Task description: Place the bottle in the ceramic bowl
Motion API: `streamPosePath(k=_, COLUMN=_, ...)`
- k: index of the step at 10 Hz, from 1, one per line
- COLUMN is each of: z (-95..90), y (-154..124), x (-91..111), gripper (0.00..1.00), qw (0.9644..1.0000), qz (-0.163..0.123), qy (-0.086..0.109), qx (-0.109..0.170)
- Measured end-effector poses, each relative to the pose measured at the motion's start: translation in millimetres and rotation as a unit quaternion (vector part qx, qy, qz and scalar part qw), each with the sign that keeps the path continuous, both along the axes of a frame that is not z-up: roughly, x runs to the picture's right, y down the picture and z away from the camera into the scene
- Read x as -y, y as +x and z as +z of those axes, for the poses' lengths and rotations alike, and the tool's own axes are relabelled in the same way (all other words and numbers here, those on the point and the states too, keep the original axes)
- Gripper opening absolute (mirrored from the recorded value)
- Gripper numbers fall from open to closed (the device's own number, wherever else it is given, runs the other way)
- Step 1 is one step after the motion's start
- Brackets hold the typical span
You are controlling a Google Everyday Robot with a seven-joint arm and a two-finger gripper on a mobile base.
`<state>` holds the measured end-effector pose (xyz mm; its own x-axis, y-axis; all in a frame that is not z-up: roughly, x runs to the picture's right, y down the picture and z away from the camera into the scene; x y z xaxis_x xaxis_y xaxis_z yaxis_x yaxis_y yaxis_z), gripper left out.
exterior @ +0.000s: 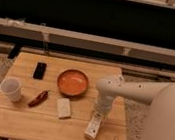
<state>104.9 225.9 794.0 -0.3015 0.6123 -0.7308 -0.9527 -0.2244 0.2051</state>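
Slim white bottle (92, 128) with a darker label lies flat near the table's (21, 121) front-right corner, at 5 o'clock from the empty orange ceramic bowl (72, 81). The gripper (98, 115) is right down on its upper end, and whether it's clamped on it or apart can't be told. White block (64, 107) sits just at 9 o'clock of the bottle, red chili (39, 98) and white cup (11, 89) farther that way, black device (39, 70) at 9 o'clock of the bowl; bare wood between bottle and bowl, table edge close at 6 o'clock.
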Motion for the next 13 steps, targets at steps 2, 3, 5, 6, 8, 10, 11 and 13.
streamPosePath(k=2, z=-6.2, y=-3, x=15, gripper=0.0, qw=0.9999, qz=0.001, qy=0.012, qx=0.0)
streamPosePath(k=3, z=-11.6, y=-8, x=31, gripper=0.0, qw=0.9997, qz=-0.002, qy=0.022, qx=0.008)
streamPosePath(k=5, z=-11.4, y=-24, x=63, gripper=0.0, qw=0.9987, qz=-0.015, qy=0.037, qx=0.033)
streamPosePath(k=6, z=-5.4, y=-37, x=82, gripper=0.0, qw=0.9971, qz=-0.028, qy=0.046, qx=0.053)
streamPosePath(k=8, z=9.8, y=-44, x=109, gripper=0.0, qw=0.995, qz=-0.041, qy=0.055, qx=0.073)
streamPosePath(k=10, z=32.1, y=-51, x=142, gripper=0.0, qw=0.9921, qz=-0.058, qy=0.061, qx=0.093)
streamPosePath(k=11, z=42.6, y=-56, x=158, gripper=0.0, qw=0.9906, qz=-0.066, qy=0.064, qx=0.101)
streamPosePath(k=13, z=62.5, y=-71, x=185, gripper=0.0, qw=0.9873, qz=-0.082, qy=0.068, qx=0.118)
